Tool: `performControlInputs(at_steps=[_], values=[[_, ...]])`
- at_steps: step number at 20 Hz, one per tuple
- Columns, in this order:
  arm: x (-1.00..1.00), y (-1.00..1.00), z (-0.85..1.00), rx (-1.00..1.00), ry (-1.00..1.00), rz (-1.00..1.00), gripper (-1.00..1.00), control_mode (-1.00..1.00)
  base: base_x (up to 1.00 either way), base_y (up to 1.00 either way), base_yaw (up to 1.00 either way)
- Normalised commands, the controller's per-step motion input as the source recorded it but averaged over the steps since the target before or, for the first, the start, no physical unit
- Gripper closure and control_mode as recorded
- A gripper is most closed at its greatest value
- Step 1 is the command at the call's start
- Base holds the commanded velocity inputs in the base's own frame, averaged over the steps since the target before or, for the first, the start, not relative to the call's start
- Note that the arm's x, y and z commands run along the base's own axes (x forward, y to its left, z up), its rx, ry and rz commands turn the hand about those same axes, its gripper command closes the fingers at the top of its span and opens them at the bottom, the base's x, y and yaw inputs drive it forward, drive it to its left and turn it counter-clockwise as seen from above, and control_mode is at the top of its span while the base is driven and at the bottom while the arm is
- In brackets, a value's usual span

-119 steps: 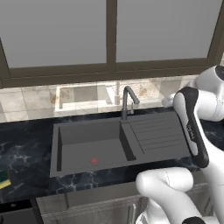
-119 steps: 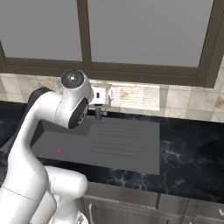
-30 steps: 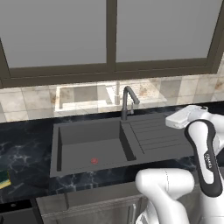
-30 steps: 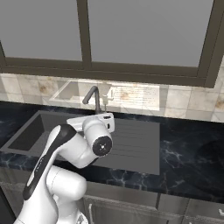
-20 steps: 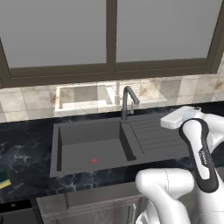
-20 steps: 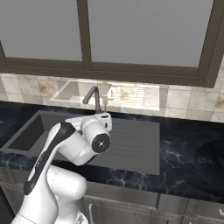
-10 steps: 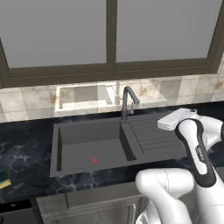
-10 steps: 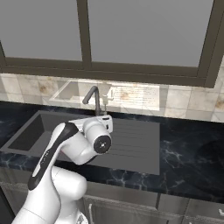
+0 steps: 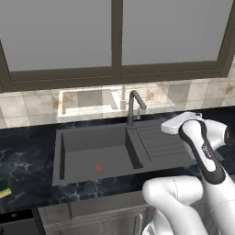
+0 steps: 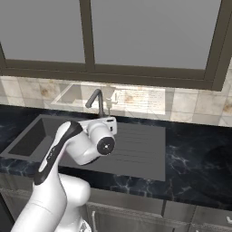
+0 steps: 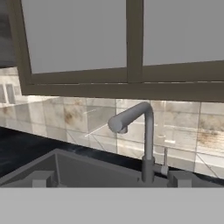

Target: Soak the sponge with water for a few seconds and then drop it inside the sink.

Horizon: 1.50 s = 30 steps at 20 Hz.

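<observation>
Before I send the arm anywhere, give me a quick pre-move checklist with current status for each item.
1. Sponge located: ok. It lies on the counter left of the sink, at the picture's left edge.
2. Sponge in gripper: not ok. It lies far from the arm.
3. Water running: not ok. No stream falls from the faucet.
4. Basin free for the drop: ok. Nothing in it but the red drain mark.
5. Gripper open: ok. The tips show wide apart in the hand view.
6. Arm clear of faucet: ok. The hand hovers over the drainboard, right of the spout.
</observation>
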Motion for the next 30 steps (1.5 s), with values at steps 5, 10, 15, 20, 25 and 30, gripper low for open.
performControlInputs(at_steps=[5, 10, 15, 20, 25, 30], values=[[0.22, 0.00, 0.00, 0.00, 0.00, 0.00, -1.00, -1.00, 0.00, 0.00, 0.00], [0.14, 0.00, -0.04, 0.00, 0.00, 0.00, -1.00, -1.00, 0.00, 0.00, 0.00], [0.16, 0.00, -0.05, 0.00, 0.00, 0.00, -1.00, -1.00, 0.00, 0.00, 0.00], [0.17, 0.00, -0.05, 0.00, 0.00, 0.00, -1.00, -1.00, 0.00, 0.00, 0.00], [0.14, 0.00, 0.00, 0.00, 0.00, 0.00, -1.00, -1.00, 0.00, 0.00, 0.00], [0.15, 0.00, -0.06, 0.00, 0.00, 0.00, -1.00, -1.00, 0.00, 0.00, 0.00]])
